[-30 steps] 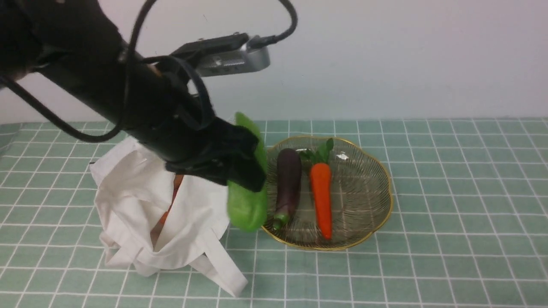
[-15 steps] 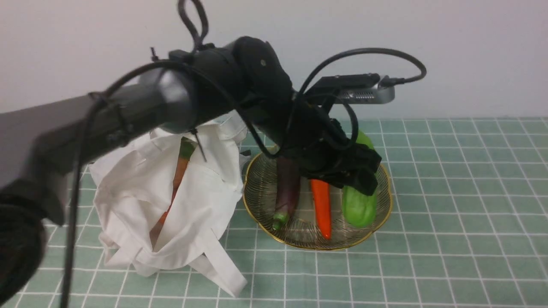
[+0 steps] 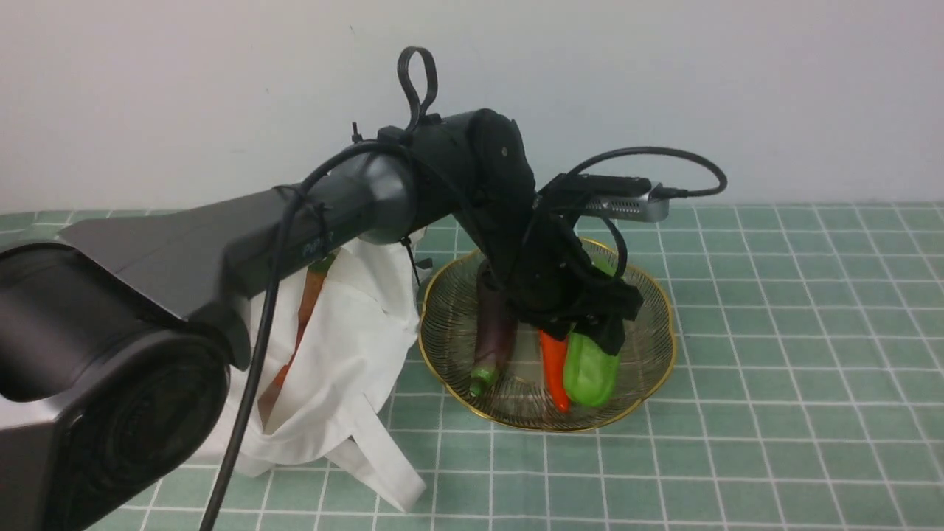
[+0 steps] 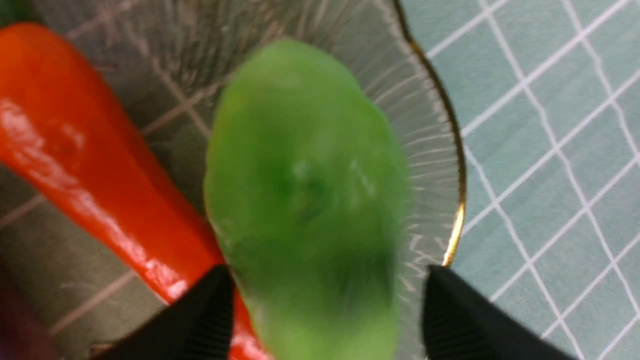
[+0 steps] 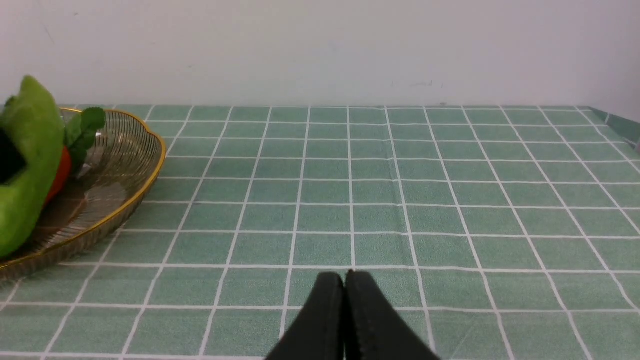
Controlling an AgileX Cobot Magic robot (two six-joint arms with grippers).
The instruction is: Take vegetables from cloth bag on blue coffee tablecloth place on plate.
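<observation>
left gripper [image 3: 590, 324] stood with fingers spread, apart around the green vegetable [image 3: 591, 369] in the plate [image 3: 516, 409].

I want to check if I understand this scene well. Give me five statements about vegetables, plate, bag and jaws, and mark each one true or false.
1. The green vegetable is over the plate. True.
2. The white bag has nothing inside. False: an orange vegetable shows in it.
3. The carrot is between the eggplant and the green vegetable. True.
4. The right jaws are wide open. False: they are shut.
5. The bag is at the plate's left. True.
</observation>
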